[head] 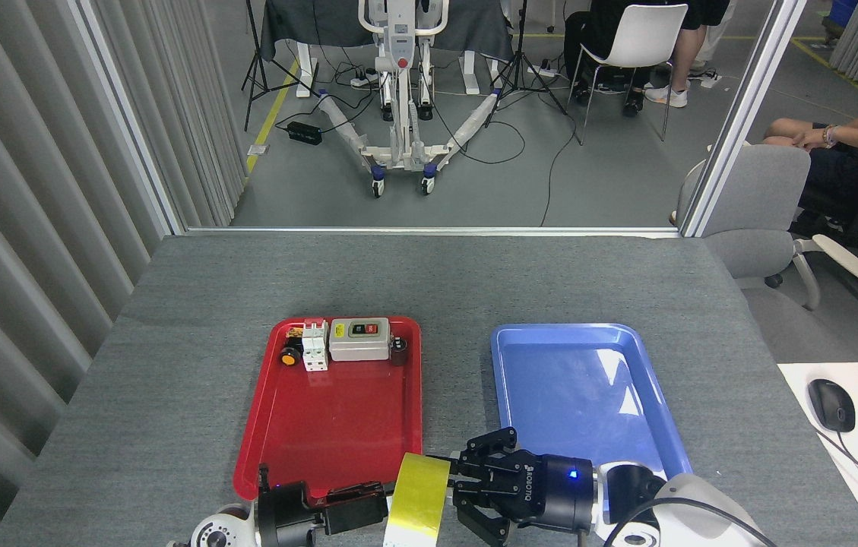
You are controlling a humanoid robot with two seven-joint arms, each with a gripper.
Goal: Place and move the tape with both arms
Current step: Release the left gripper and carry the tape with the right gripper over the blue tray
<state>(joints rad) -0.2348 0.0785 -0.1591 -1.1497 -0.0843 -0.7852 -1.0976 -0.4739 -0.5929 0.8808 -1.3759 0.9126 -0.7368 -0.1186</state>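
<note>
We are looking down at a grey table (429,281) filling the middle of the frame. A red tray (334,425) is sitting at lower centre, small electrical parts (345,342) lining its top edge; a blue tray (588,395) is lying to its right. At the bottom edge, our right gripper (463,486) is clamping the yellow tape (417,501), held upright on edge. Our left gripper (379,501) is sitting just beside the tape; we cannot tell its opening.

A red tray (337,425) with electrical parts (345,342) sits beside a blue tray (588,395).
</note>
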